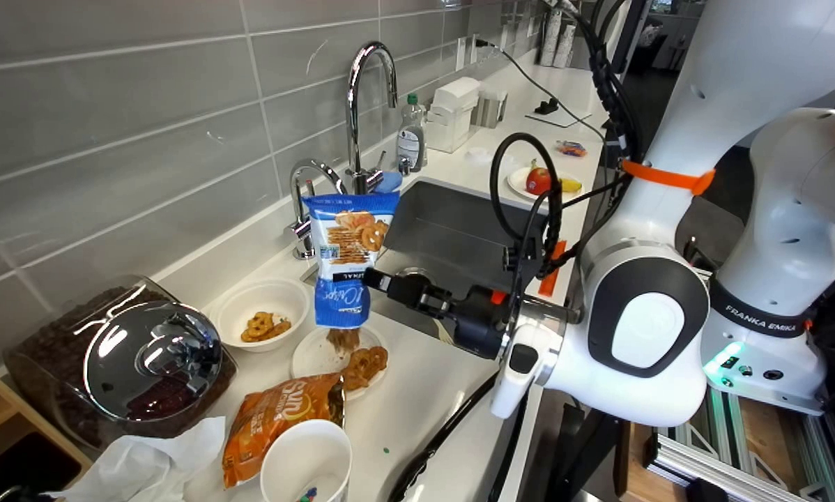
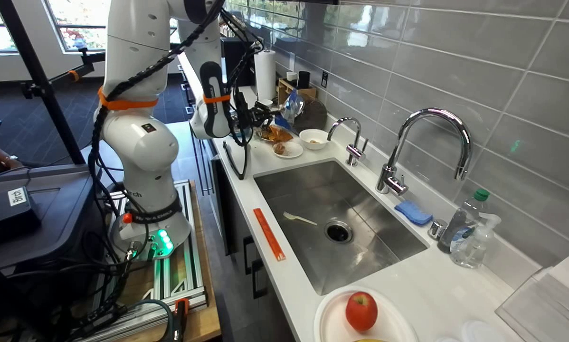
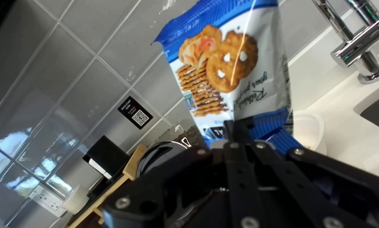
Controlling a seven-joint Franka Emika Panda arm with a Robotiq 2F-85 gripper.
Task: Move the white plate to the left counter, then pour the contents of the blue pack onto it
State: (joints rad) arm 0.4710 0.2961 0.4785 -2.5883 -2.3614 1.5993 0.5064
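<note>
My gripper (image 1: pixel 374 276) is shut on the blue pack (image 1: pixel 351 240), gripping its lower part. The pack's printing looks upside down. It is upside down, above the white plate (image 1: pixel 302 359) in an exterior view. The plate rests on the left counter (image 1: pixel 417 355) with brown pretzels and crumbs on it. A blurred brown patch shows just under the pack; I cannot tell whether it is falling or lying there. In the wrist view, the pack (image 3: pixel 227 63) stands beyond the closed fingertips (image 3: pixel 238 129). The plate also shows in an exterior view (image 2: pixel 294 151).
A white bowl (image 1: pixel 240 307) with pretzels stands beside the plate. An orange snack bag (image 1: pixel 278 411), a white cup (image 1: pixel 309 457) and a glass jar (image 1: pixel 62 362) stand nearby. The sink (image 2: pixel 308 232), its faucets (image 2: pixel 348 126) and a black cable (image 1: pixel 452 432) are close.
</note>
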